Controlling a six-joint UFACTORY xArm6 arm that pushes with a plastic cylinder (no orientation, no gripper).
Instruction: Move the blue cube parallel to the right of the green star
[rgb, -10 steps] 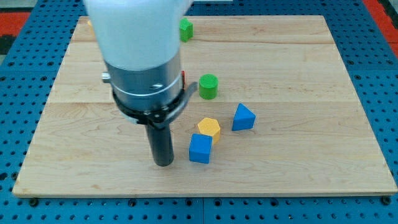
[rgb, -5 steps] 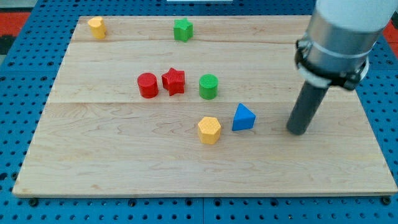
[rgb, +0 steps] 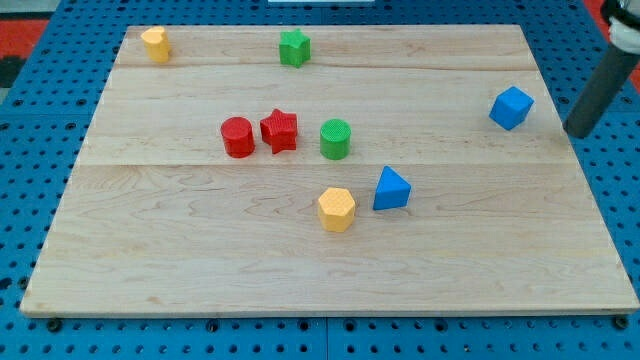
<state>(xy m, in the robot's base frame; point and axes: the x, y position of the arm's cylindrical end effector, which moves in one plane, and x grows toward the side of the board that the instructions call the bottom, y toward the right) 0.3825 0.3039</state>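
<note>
Sitting near the view's right edge of the board (rgb: 150, 250), the blue cube (rgb: 511, 107) is well right of the green star (rgb: 293, 47) but lower in the view. My tip (rgb: 577, 132) is off the board's right edge, right of and slightly below the cube, not touching it. No fingers here, just a bare rod. Judgement: the cube needs a push toward the view's top, so the tip must get under it first.
</note>
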